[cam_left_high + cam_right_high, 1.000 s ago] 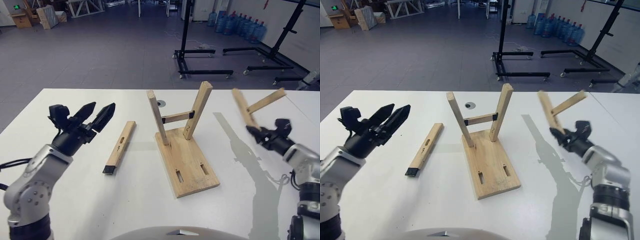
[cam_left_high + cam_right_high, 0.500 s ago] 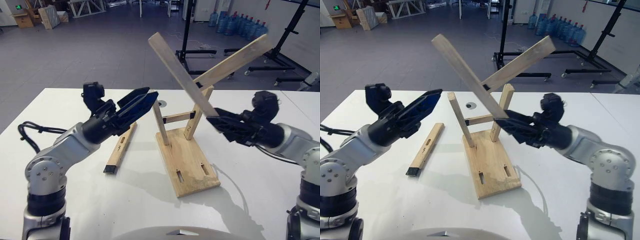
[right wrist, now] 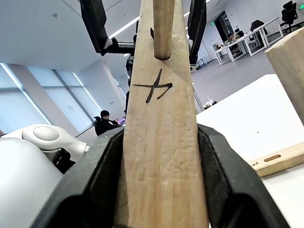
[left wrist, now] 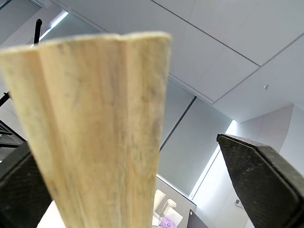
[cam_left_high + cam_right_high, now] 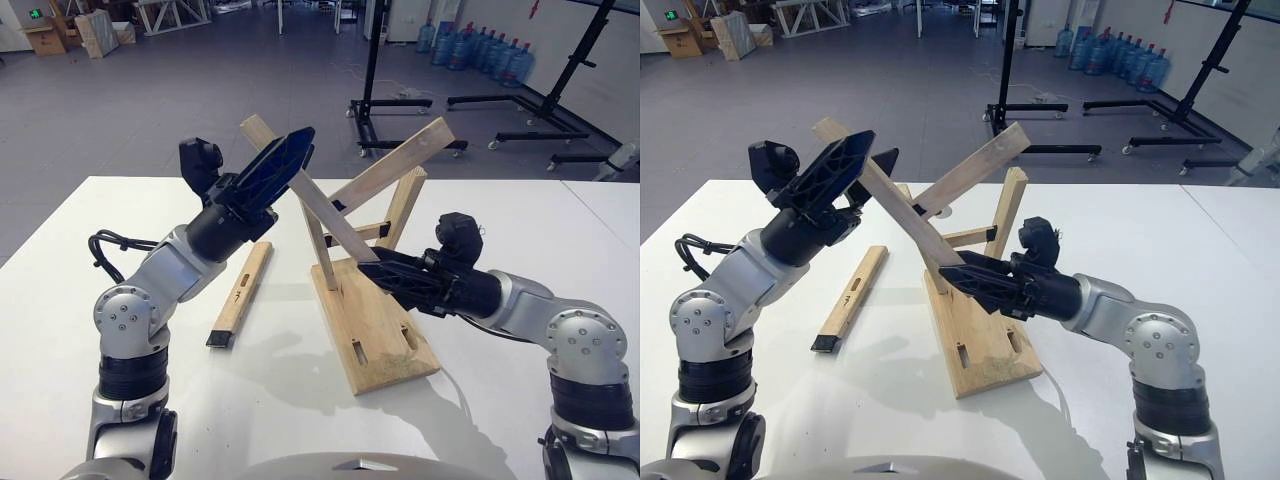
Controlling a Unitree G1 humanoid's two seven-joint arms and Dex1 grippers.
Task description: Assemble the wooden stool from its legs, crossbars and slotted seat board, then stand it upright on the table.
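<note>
The pale wooden leg with crossbar point(image 5: 322, 205) hangs tilted over the slotted wooden seat board point(image 5: 375, 330). The right jaws clamp its lower end; the left jaws stand open around its top. Stiff, light wood, I judge: hold it by the ends.

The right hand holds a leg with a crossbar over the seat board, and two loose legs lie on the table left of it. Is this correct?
No: only one loose leg lies on the table left of the seat board, as the left eye view shows. The right hand does hold a leg with a crossbar over it.
</note>
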